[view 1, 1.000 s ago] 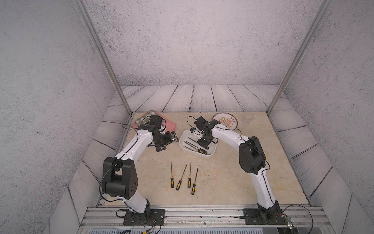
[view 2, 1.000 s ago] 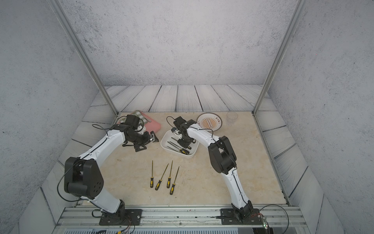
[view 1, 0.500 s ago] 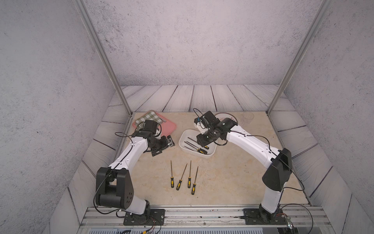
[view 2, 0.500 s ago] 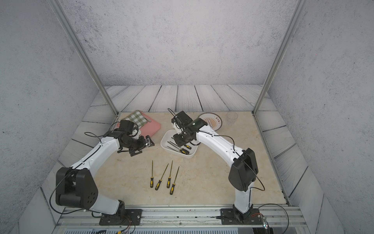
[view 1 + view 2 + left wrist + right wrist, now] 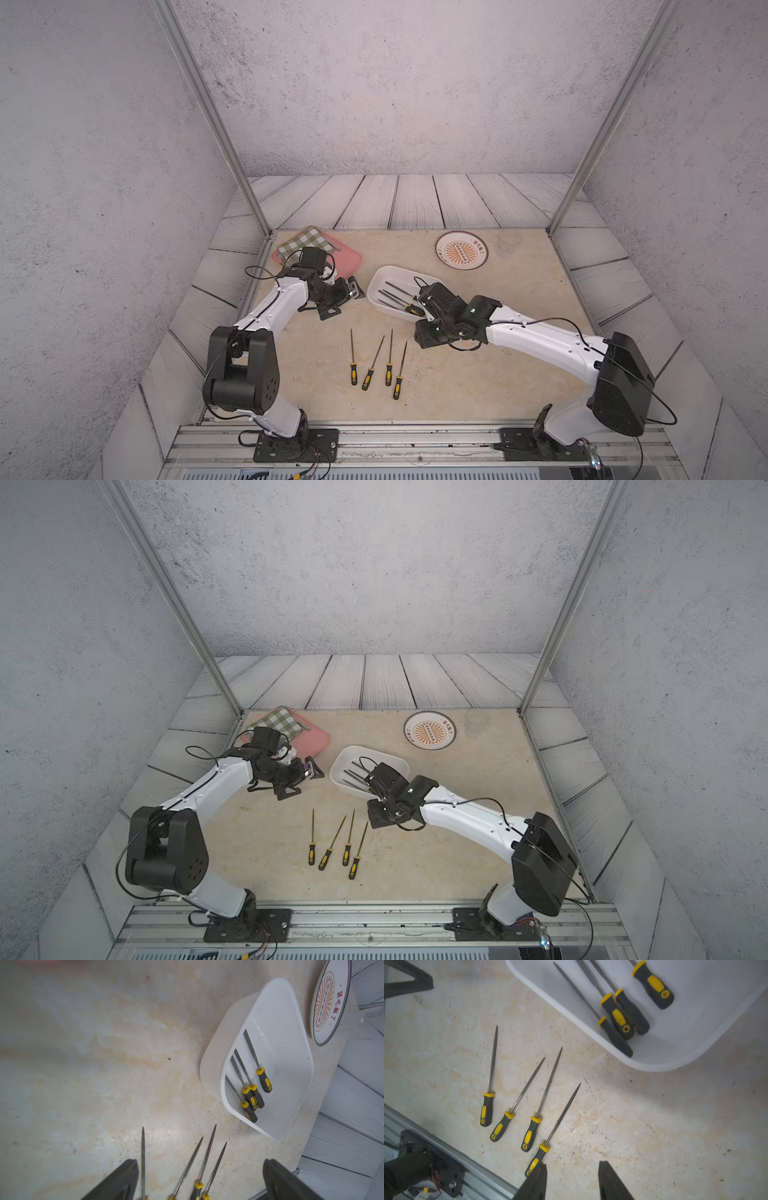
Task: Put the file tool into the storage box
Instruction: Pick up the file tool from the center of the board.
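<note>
Yellow-handled files (image 5: 389,375), tips toward storage box (image 5: 395,274)

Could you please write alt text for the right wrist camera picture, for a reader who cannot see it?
Four files with black-and-yellow handles lie side by side on a beige table, beside a white storage box that holds four more files. The right gripper hovers open and empty near the closest handle.

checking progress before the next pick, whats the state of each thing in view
storage box: upright, holds four files
four loose files: lying flat outside the box
left gripper: open, empty
right gripper: open, empty
plate: empty
pink tray: checkered cloth on it
</note>
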Controlling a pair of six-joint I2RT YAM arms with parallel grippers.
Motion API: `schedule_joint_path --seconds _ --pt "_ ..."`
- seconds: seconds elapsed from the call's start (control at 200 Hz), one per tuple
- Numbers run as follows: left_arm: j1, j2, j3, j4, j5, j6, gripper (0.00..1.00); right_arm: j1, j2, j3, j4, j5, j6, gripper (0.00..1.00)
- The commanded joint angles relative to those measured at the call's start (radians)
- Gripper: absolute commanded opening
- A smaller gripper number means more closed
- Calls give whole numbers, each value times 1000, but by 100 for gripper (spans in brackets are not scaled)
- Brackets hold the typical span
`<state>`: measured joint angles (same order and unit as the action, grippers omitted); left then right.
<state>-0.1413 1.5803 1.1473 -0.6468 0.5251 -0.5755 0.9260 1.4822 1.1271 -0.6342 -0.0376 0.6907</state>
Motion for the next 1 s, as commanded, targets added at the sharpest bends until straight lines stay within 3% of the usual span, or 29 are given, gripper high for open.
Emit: schedule_joint_path --seconds 0.0,0.365,0.736,0.991 --pt "3 -1 8 12 20 -20 100 13 -56 -77 56 -38 70 46" --pt "2 -47 -84 15 0 -8 100 56 -36 -147 136 -119 126 48" --pt "-8 -30 -76 26 -44 12 100 159 142 -26 94 -137 118 49" --pt "-9 -38 -83 29 -51 2 100 191 251 104 -67 -76 121 49"
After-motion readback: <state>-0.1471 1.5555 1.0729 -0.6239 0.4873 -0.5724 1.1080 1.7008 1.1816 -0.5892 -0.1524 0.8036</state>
